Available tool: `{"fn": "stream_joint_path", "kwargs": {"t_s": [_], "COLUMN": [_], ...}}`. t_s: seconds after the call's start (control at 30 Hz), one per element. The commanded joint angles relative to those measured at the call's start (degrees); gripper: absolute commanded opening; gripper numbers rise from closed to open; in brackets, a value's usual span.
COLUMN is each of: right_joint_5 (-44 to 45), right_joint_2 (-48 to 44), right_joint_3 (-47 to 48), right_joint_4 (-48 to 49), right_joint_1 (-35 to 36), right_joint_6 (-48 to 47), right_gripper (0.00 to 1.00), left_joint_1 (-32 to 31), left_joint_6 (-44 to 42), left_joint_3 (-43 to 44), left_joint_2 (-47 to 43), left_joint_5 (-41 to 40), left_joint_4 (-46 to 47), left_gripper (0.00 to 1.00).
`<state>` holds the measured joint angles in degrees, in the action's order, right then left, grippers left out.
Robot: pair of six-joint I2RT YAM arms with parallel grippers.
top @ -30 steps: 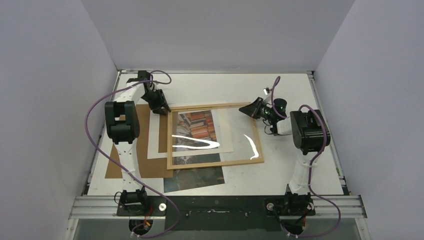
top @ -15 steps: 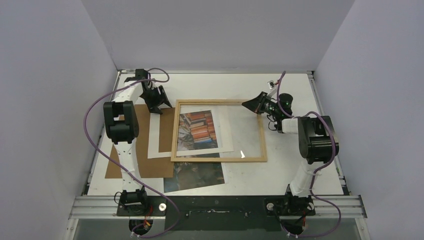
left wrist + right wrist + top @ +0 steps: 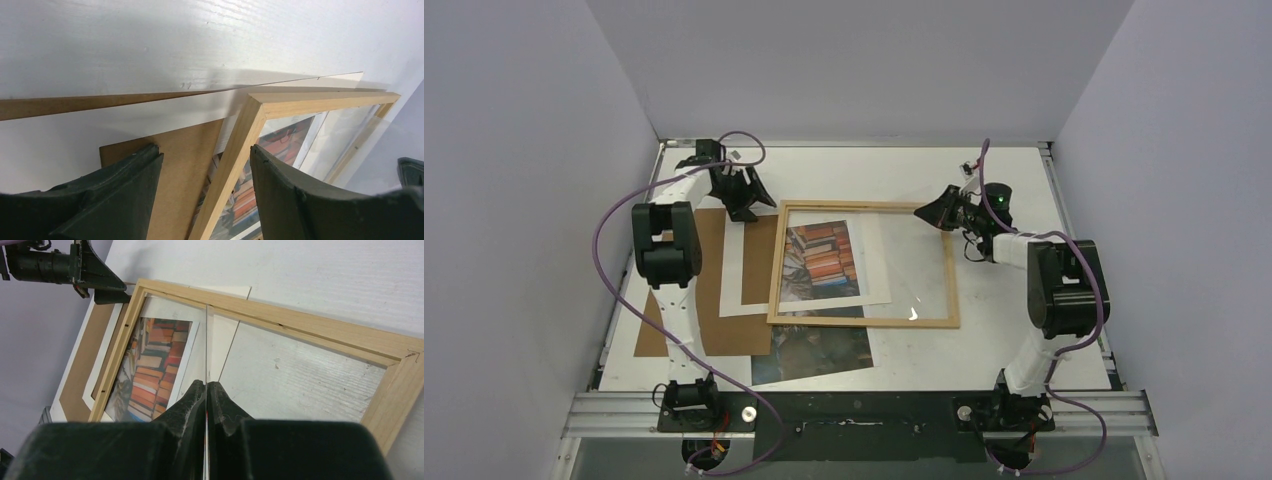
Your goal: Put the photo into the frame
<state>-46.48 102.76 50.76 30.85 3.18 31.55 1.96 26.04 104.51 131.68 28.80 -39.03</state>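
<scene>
The light-wood frame (image 3: 864, 320) lies flat on the table, over the white mat and the cat-and-books photo (image 3: 819, 260). The photo's lower part sticks out below the frame. My left gripper (image 3: 746, 210) is open at the frame's far left corner; in the left wrist view its jaws (image 3: 205, 170) straddle the frame's left rail (image 3: 235, 150) without touching it. My right gripper (image 3: 921, 211) is at the far right corner. In the right wrist view it (image 3: 206, 385) is shut on a thin clear sheet (image 3: 206, 340) seen edge-on, running to the frame's far rail (image 3: 300, 325).
A white mat (image 3: 731, 265) with a rectangular opening lies under the frame's left part. A brown backing board (image 3: 684, 300) lies beneath it at the left. The enclosure walls stand close on three sides.
The frame was skewed with bright glare streaks on its clear sheet; now it lies square and the streaks are gone. My right gripper moved further away and right. My left gripper moved slightly further away.
</scene>
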Motion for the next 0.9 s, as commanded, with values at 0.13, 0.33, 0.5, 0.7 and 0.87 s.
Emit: {"fn": "stream_joint_path", "kwargs": {"t_s": [0.13,0.33,0.5,0.7,0.87], "right_joint_5": [-2.64,-2.75,-1.68,-2.04,-4.89], "right_joint_2": [-6.11,-8.36,-8.67,-9.44,-10.81], "right_joint_3": [4.32,5.28,4.81,4.53,3.52], "right_joint_4": [-5.62,-6.94,-8.34,-7.65,-1.96], "right_joint_1": [1.97,1.74,0.29,-1.06,-1.03], "right_joint_6": [-7.9,-7.91,-8.08,-7.04,-4.0], "right_gripper": [0.0,0.0,0.0,0.0,0.0], "left_joint_1": [-5.09,-5.86,-5.66,-5.49,-5.32], "left_joint_6": [-0.51,0.46,1.69,3.13,3.77], "left_joint_3": [1.66,3.66,4.63,6.41,6.64], "left_joint_2": [3.02,5.55,6.21,7.39,8.12], "left_joint_5": [-2.89,0.15,1.11,1.09,-0.25], "left_joint_4": [2.71,2.63,4.09,5.07,4.18], "left_gripper": [0.57,0.36,0.2,0.17,0.17]}}
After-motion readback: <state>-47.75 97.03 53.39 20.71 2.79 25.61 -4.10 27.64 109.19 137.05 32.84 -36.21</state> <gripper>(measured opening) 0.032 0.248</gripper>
